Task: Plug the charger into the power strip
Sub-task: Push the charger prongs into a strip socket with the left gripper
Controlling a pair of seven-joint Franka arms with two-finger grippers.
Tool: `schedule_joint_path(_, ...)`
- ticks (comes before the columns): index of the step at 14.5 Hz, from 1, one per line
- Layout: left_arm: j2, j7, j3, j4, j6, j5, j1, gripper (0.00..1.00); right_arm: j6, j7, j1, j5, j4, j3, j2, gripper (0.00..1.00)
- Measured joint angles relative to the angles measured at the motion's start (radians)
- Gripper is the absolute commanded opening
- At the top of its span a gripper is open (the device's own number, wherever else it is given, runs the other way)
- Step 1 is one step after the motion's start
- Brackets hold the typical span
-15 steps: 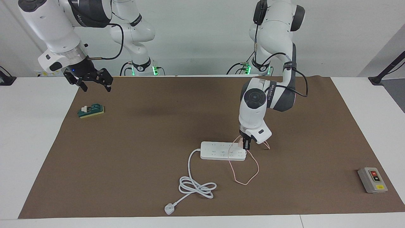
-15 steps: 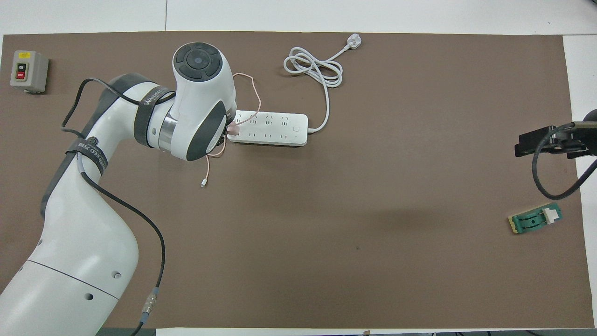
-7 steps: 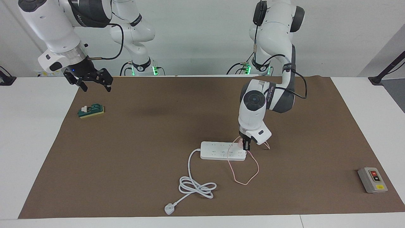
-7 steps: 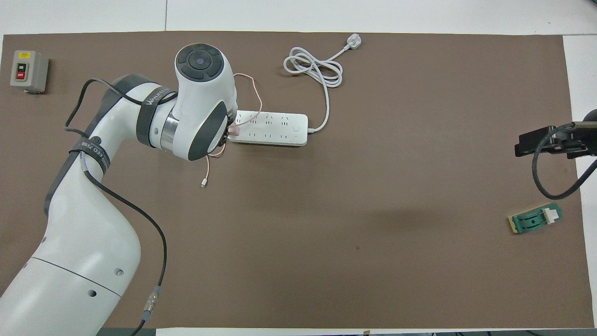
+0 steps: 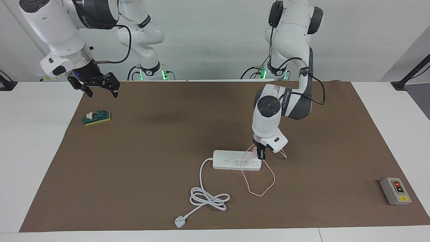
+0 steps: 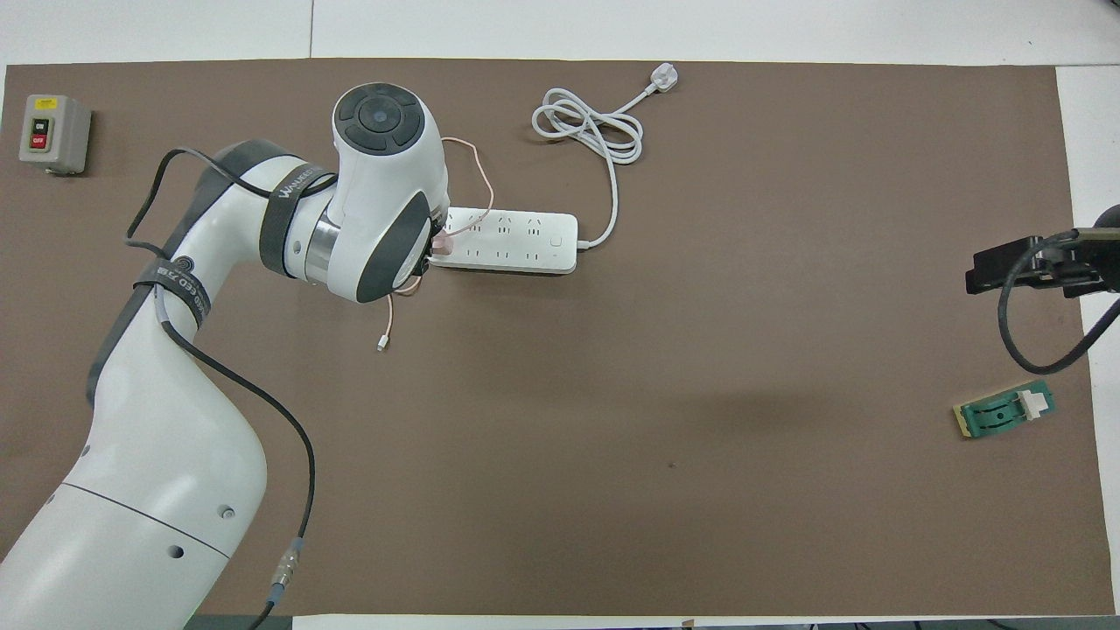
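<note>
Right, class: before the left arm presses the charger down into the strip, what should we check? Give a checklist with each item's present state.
1. Left gripper shut on the charger: ok.
2. Charger over the strip, at the left arm's end of it: ok.
3. Prongs lined up with a socket: cannot tell, hidden by the gripper.
4. Pink cable lies across the strip's sockets: not ok.
5. Right gripper waits open over the mat's edge near the green block, out of the way: ok.

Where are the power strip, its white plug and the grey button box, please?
power strip [image 5: 231,160]: facing view, bare top face.
white plug [image 5: 179,222]: facing view, plug body.
grey button box [image 6: 54,134]: overhead view, top face.
</note>
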Motion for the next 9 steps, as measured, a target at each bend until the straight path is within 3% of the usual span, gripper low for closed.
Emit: schedule_joint_path(9, 0.008, -0.016, -0.001, 0.001, -0.009, -0.001, -0.004, 0.00, 0.000, 0.000, 0.000, 0.000, 0.000, 0.000, 0.000, 1.00)
